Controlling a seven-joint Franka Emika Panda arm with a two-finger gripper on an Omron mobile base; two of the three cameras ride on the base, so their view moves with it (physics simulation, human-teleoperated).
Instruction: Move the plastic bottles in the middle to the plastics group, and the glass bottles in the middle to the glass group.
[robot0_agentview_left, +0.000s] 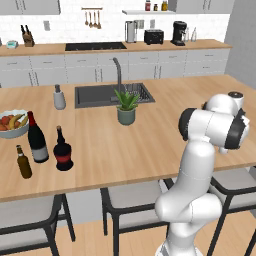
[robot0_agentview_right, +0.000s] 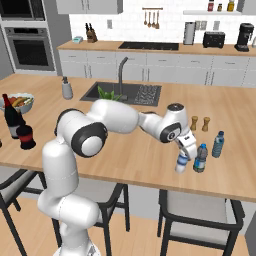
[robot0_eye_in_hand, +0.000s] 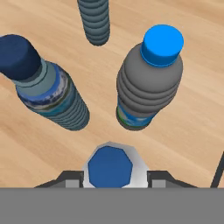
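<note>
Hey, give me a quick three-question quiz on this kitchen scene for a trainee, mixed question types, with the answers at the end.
1. True or false: the gripper is closed on a blue-capped plastic bottle.
2. The squat dark bottle stands right beside: A) the wine bottle, B) the toaster, C) the coffee machine.
3. In one word, what fills the bowl behind the wine bottle?

Key: 1 true; 2 A; 3 fruit.
</note>
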